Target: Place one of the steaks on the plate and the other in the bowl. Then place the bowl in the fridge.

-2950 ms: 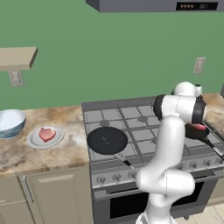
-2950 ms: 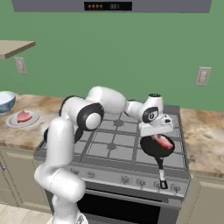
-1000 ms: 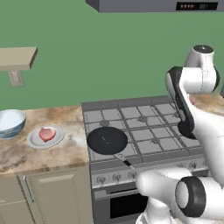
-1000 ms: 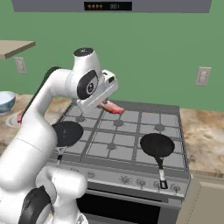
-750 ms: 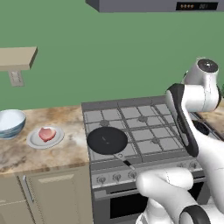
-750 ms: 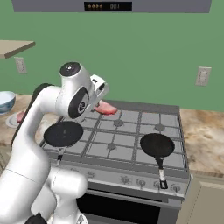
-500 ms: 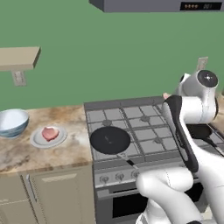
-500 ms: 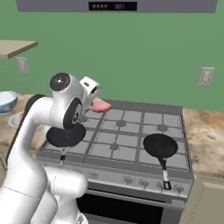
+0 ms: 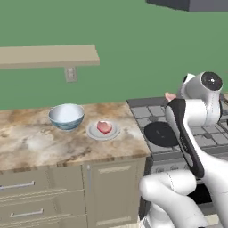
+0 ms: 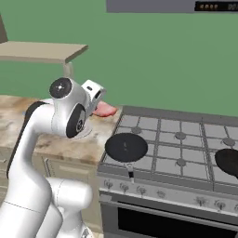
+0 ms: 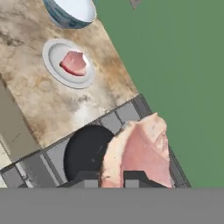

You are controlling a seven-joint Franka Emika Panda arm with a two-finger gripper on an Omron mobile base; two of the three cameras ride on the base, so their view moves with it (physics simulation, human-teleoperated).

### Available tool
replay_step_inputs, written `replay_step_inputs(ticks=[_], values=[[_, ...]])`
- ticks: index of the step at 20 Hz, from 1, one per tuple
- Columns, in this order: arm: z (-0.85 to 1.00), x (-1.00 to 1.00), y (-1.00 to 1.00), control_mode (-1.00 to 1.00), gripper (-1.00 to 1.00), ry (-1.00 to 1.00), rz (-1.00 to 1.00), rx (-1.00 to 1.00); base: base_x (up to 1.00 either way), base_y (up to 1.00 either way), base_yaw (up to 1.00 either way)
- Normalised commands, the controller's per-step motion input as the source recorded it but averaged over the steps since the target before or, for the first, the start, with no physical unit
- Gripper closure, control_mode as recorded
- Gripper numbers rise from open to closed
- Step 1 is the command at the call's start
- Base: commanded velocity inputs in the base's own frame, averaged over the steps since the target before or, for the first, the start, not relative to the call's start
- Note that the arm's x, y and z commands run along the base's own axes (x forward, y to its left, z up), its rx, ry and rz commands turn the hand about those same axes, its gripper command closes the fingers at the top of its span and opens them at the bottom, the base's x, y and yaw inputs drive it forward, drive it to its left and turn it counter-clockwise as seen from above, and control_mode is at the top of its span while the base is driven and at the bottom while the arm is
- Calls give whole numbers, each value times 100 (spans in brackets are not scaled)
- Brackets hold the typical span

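My gripper (image 11: 111, 178) is shut on one steak (image 11: 141, 152), a pink slab with pale edges, held in the air above the stove's left rear corner. The same steak (image 10: 105, 110) sticks out from the hand in the right base view, and a tip of it (image 9: 169, 95) peeks out behind the arm. The other steak (image 9: 104, 127) lies on the small white-grey plate (image 9: 93, 132) on the counter. The plate (image 11: 54, 50) and its steak (image 11: 74, 62) also appear in the hand view. Just left of it stands the blue-patterned bowl (image 9: 67, 116), empty. The fridge is out of view.
A black frying pan (image 10: 126, 147) sits on the stove's (image 10: 186, 148) front left burner, below the held steak. A second black pan (image 10: 228, 160) is at the right. The marble counter (image 9: 26, 142) runs left of the stove, and a wooden shelf (image 9: 46, 55) hangs on the green wall above.
The base has driven left, so the whole scene shifted right. The arm lifted the steak from the right pan and swung it left across the stove toward the counter.
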Motion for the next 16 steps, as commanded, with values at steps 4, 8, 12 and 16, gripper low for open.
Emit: replay_step_inputs(ticks=[4,8,12,16], values=[[0,0,0,100,100,0,0,0,-22,100,10],[0,0,0,100,100,0,0,0,0,100,8],[0,0,0,100,100,0,0,0,0,100,0],[0,0,0,100,100,0,0,0,35,52,-7]])
